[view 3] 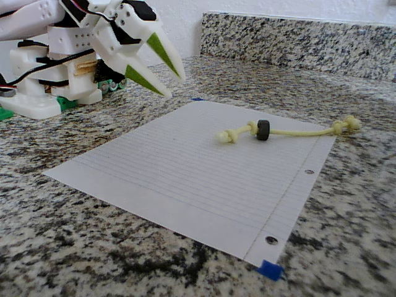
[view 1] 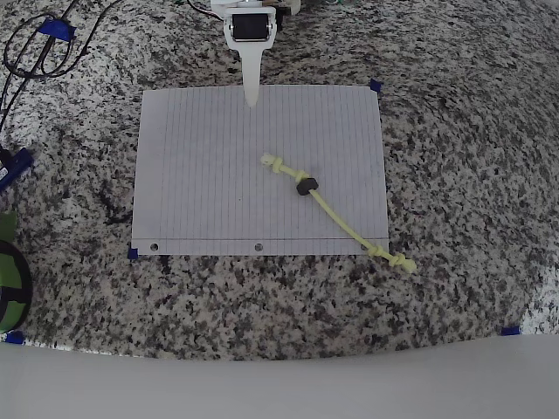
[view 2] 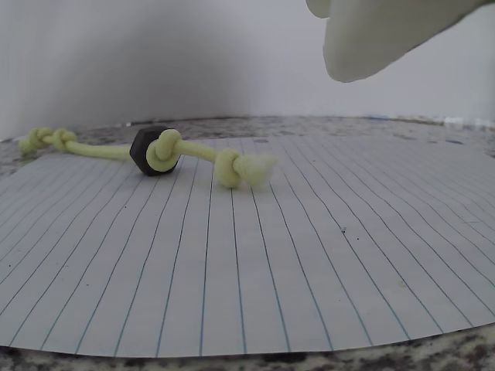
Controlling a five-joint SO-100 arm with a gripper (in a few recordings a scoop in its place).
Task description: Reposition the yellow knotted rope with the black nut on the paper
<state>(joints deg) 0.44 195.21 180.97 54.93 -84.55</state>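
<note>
Hovering fingers [view 3: 170,77] parted, empty; yellow knotted rope [view 1: 336,212] seemingly overhanging paper [view 1: 201,175].

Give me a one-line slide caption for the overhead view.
White gripper poised at the lined paper's far edge; the yellow knotted rope with its black nut trails off the paper's corner onto granite.

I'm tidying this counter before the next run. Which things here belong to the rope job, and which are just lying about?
Belongs to the job:
- thin pale yellow knotted rope
- small black nut threaded on it
- white lined paper sheet
- white two-finger gripper, open, empty

Just lying about:
- black cables at the counter's corner
- blue tape pieces at the paper's corners
</note>
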